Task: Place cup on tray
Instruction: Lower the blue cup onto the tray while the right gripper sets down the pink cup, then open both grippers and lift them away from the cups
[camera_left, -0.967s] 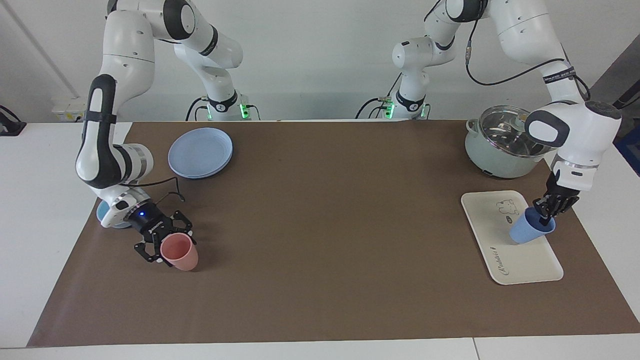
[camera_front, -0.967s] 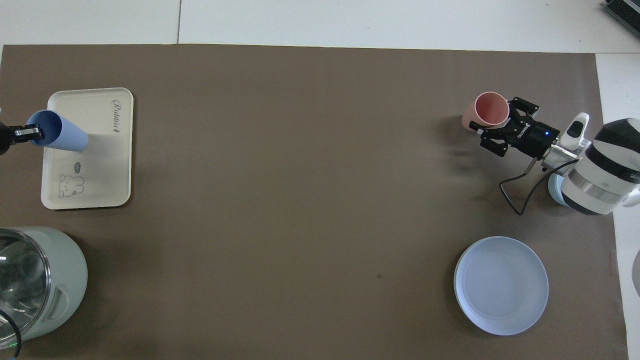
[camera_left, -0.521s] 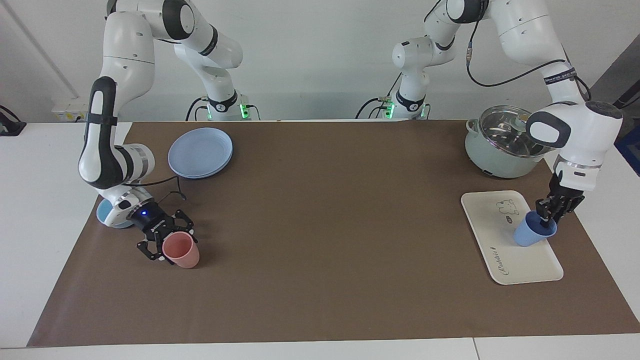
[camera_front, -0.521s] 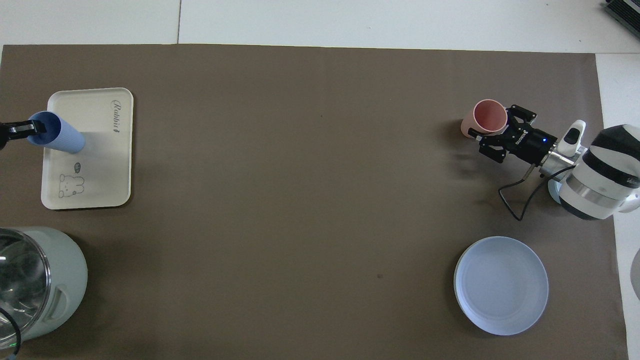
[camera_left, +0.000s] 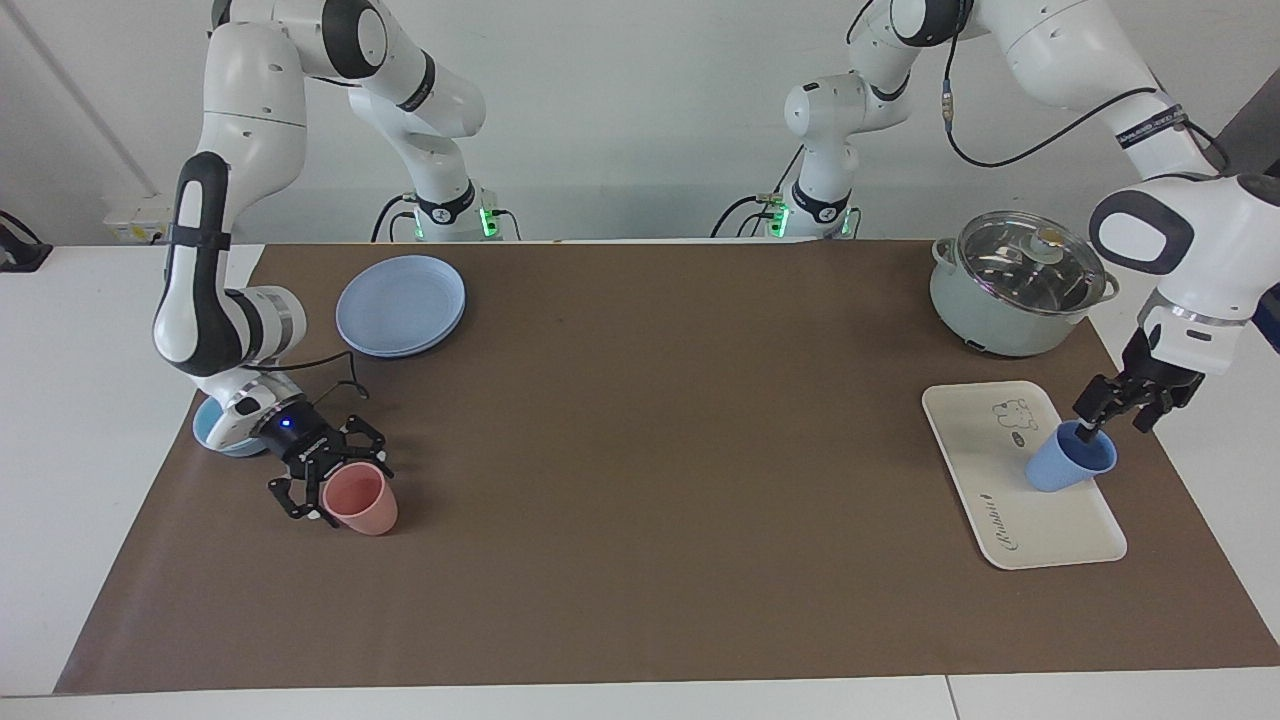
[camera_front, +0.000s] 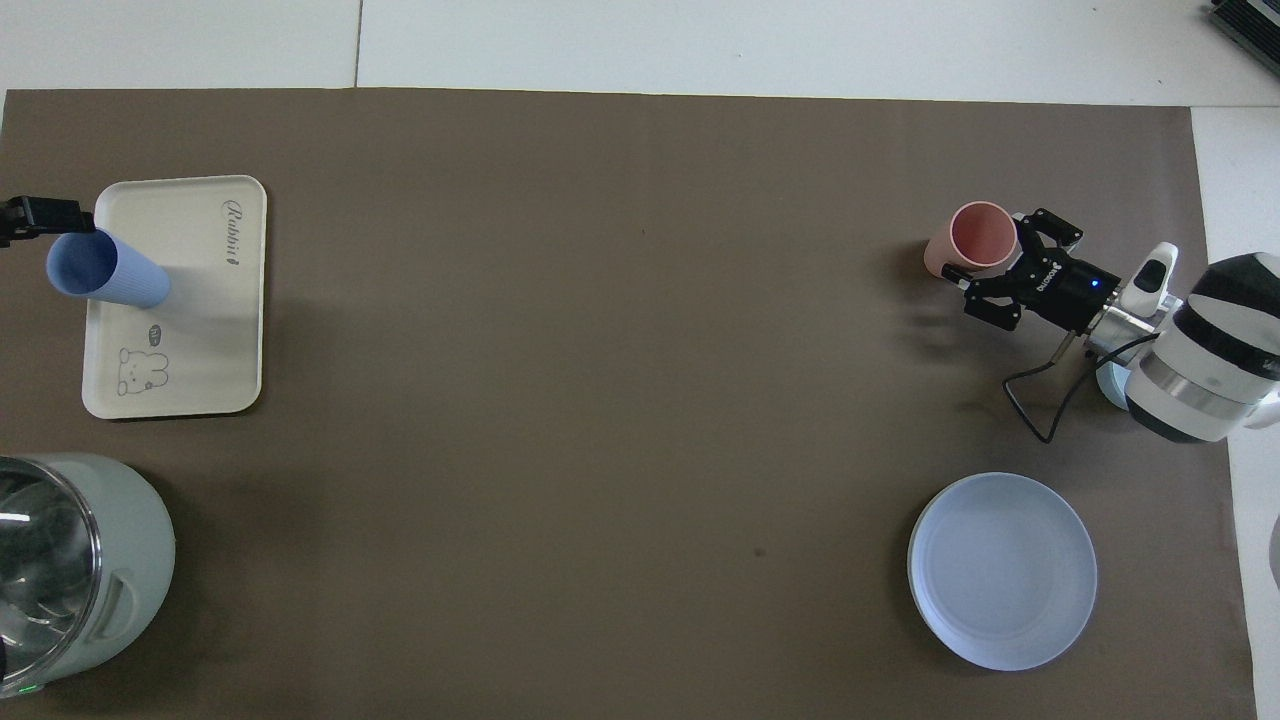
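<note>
The periwinkle-blue cup (camera_left: 1068, 462) (camera_front: 110, 275) stands upright on the cream tray (camera_left: 1000, 480) (camera_front: 210, 330), near the tray's edge at the left arm's end of the table. My left gripper (camera_left: 1115, 425) (camera_front: 45, 215) hangs open just above and beside the cup's rim, holding nothing. My right gripper (camera_left: 325, 480) (camera_front: 985, 275) is low at the rim of the salmon-pink tumbler (camera_left: 362, 505) (camera_front: 975, 238), which stands on the brown mat at the right arm's end.
A round blue plate (camera_left: 400, 303) (camera_front: 1002, 570) lies nearer the robots than the pink tumbler. A pale-green lidded pot (camera_left: 1015, 285) (camera_front: 60, 560) stands nearer the robots than the tray. A light-blue bowl (camera_left: 215, 430) sits under the right wrist.
The left gripper opened, let go of the blue cup and drew back off its rim; the cup went from tilted to upright on the tray. The right arm barely shifted.
</note>
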